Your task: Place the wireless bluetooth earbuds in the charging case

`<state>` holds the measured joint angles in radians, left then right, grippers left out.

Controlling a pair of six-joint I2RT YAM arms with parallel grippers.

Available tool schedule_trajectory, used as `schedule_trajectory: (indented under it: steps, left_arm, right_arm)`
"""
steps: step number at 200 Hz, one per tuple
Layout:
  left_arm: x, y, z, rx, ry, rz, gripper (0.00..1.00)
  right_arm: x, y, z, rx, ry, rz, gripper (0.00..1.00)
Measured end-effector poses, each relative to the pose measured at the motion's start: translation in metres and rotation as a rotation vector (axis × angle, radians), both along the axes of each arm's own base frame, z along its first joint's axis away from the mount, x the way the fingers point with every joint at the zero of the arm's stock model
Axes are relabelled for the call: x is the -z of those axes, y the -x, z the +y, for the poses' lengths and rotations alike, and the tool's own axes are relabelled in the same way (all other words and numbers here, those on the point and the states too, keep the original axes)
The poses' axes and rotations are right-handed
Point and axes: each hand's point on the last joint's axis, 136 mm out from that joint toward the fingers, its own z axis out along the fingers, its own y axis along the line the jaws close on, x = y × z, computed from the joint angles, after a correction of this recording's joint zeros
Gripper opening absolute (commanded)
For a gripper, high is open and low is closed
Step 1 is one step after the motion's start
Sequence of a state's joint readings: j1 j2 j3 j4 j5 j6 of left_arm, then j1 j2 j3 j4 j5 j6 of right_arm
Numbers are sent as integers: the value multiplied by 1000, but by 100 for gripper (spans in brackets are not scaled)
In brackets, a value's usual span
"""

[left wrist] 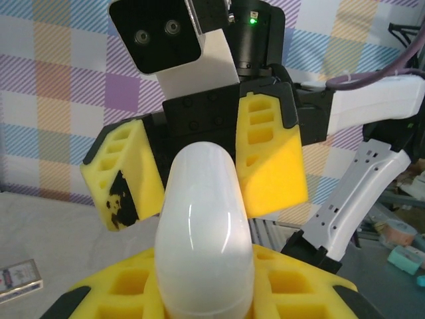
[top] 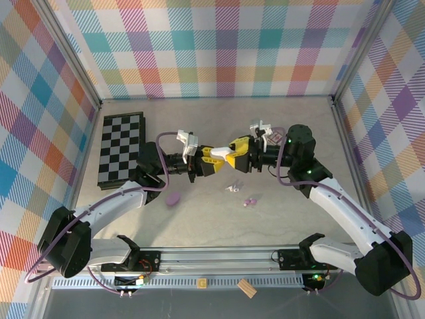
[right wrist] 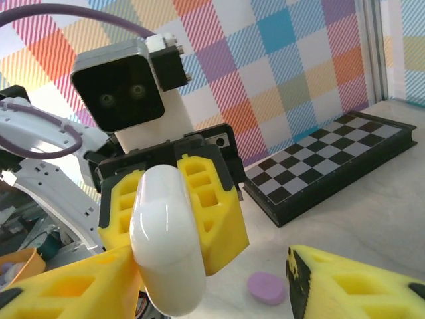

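Observation:
A white pebble-shaped charging case (top: 224,155) hangs above the table's middle, where the two grippers meet. My left gripper (top: 211,157) is shut on it; in the left wrist view the case (left wrist: 202,226) stands between my yellow fingers (left wrist: 126,289). My right gripper (top: 234,151) faces it with its jaws open on either side of the case (right wrist: 166,246). A whitish earbud (top: 232,188) and a lilac earbud (top: 250,201) lie on the table just in front of the grippers.
A lilac case (top: 172,198) lies on the table to the left of the earbuds. A folded chessboard (top: 121,147) sits at the back left. A small patterned card (left wrist: 16,276) lies on the table. A wooden block (top: 246,287) rests by the front rail.

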<state>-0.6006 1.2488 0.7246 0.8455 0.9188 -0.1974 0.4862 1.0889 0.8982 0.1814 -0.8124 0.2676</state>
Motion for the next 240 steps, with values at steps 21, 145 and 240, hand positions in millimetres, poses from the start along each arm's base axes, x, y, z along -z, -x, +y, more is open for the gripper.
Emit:
schedule_trajectory:
  steps: [21, 145, 240]
  left_arm:
    - [4, -3, 1, -27, -8, -25, 19]
    - [42, -6, 17, -183, -152, -191, 0]
    - [63, -6, 28, -243, -205, -152, 0]
  right_arm:
    - [1, -5, -1, 33, 22, 15, 64]
    - [-2, -50, -34, 360, 49, 76, 71]
    - [192, -68, -46, 482, 490, 710, 63]
